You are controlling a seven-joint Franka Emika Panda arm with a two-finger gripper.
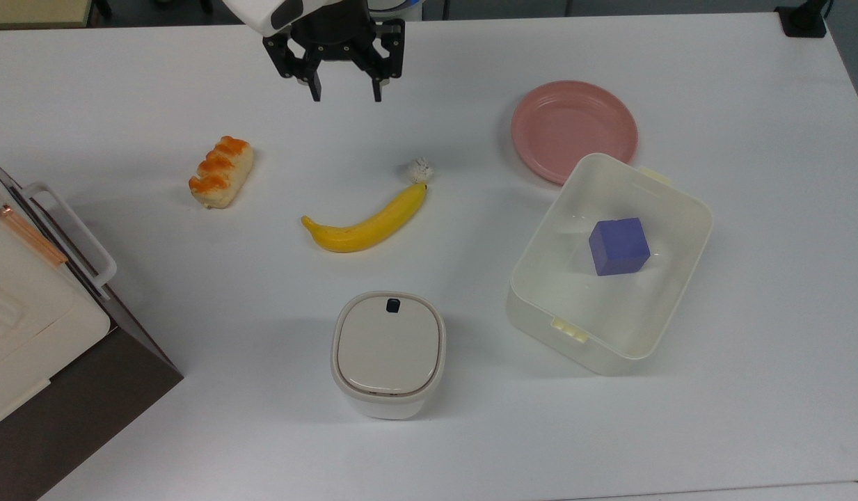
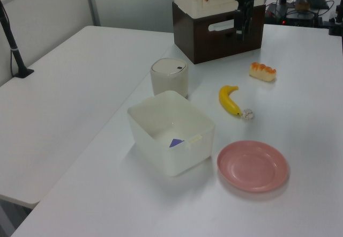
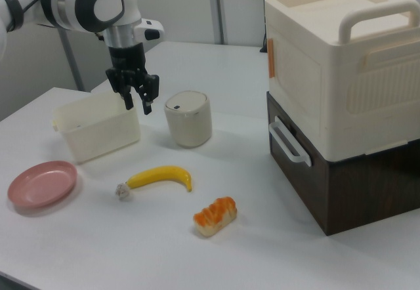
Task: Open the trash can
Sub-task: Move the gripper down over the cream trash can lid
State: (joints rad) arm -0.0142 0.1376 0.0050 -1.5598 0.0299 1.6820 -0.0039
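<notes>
White tabletop (image 1: 714, 431): the trash can (image 1: 389, 353) sits lid-shut near the top view's bottom edge. Gripper (image 1: 345, 94) (fingers spread, empty) hovers well apart; approach underway, black button (image 1: 393, 304) needs pressing next.

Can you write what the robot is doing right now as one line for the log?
phase: approach | gripper: open, empty, above table | small white plastic trash can with beige lid: shut, untouched | yellow banana: between them

White rounded arm (image 3: 92, 1) with grey joint caps, black two-fingered hand (image 3: 136, 104).
</notes>
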